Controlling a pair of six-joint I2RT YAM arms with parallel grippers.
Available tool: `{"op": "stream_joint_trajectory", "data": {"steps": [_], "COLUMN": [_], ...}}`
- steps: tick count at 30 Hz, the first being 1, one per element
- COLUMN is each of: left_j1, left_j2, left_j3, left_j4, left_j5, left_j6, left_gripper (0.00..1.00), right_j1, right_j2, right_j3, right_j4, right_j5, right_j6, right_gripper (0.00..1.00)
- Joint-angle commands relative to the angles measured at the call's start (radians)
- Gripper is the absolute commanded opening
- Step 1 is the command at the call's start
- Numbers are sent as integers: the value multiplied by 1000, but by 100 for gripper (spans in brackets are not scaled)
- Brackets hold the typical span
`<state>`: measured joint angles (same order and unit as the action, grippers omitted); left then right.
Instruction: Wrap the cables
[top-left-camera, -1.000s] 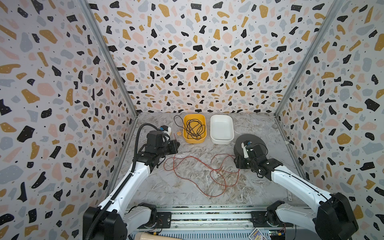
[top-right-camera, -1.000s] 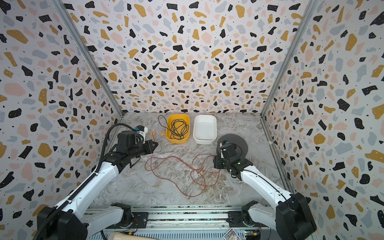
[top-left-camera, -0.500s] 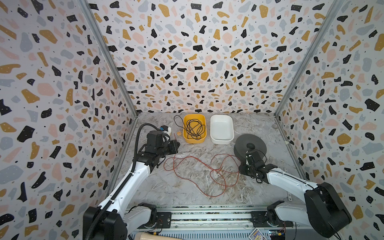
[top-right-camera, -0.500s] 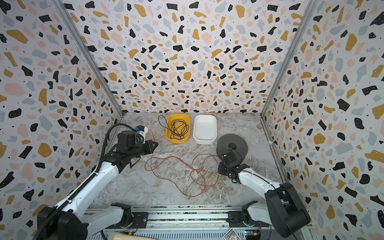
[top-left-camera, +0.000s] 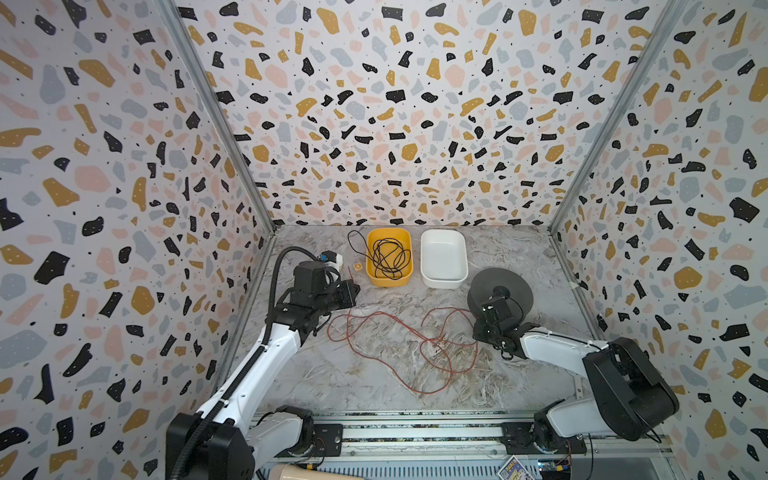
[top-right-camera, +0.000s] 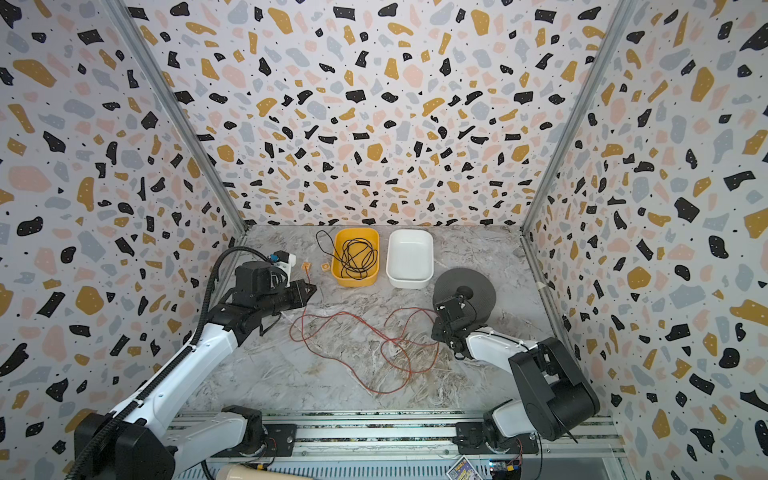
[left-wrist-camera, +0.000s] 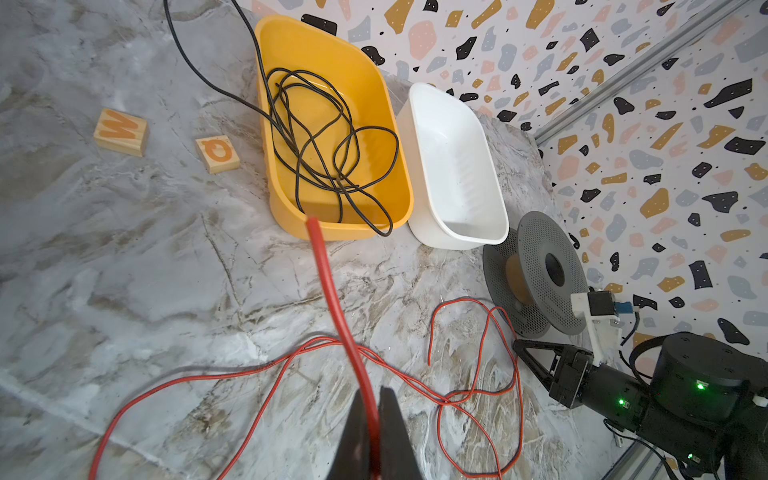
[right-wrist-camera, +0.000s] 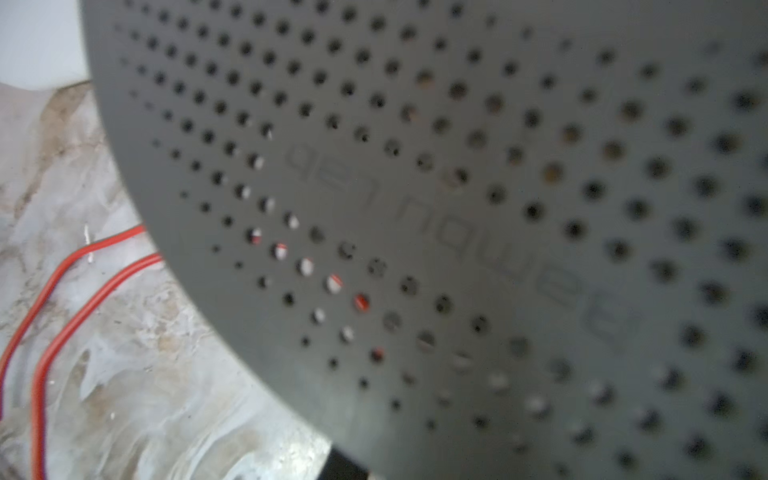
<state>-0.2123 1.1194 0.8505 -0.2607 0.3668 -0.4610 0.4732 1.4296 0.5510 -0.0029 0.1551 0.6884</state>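
Marbled grey tabletop (top-left-camera: 316, 374) between speckled walls carries the red-orange wire (left-wrist-camera: 332, 291), sprawled in loose loops across the middle between the two arms. On the left gripper (left-wrist-camera: 376, 397) the fingers are clamped on one strand, whose end pokes out past them. Close by the grey spool (top-left-camera: 515, 282) sits the right gripper (left-wrist-camera: 524, 349); its fingers are nearly together. A black wire (top-left-camera: 388, 257) lies coiled in the yellow tub (top-left-camera: 388, 283).
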Motion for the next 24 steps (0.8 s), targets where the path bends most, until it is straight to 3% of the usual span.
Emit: {"op": "stream_joint_trajectory", "data": {"steps": [1, 5, 12, 16, 24], "left_j1": [-2, -2, -2, -2, -2], "left_j2": [-4, -7, -7, -7, -7], "left_j3": [-7, -7, -11, 6, 41], "left_j4": [40, 34, 28, 6, -32], "left_j5": [18, 16, 15, -5, -29], "left_j6": [-7, -4, 0, 19, 46], "left_gripper": [0, 0, 0, 0, 0], "right_j1": [17, 40, 65, 44, 9], "right_j2": [36, 26, -155, -245, -291], "right_j3": [4, 11, 99, 236, 564], "right_j4": [-74, -96, -203, -319, -514], "right_j5": [47, 88, 170, 225, 321], "right_j6": [-1, -2, -74, -159, -353], "right_gripper": [8, 0, 0, 0, 0]}}
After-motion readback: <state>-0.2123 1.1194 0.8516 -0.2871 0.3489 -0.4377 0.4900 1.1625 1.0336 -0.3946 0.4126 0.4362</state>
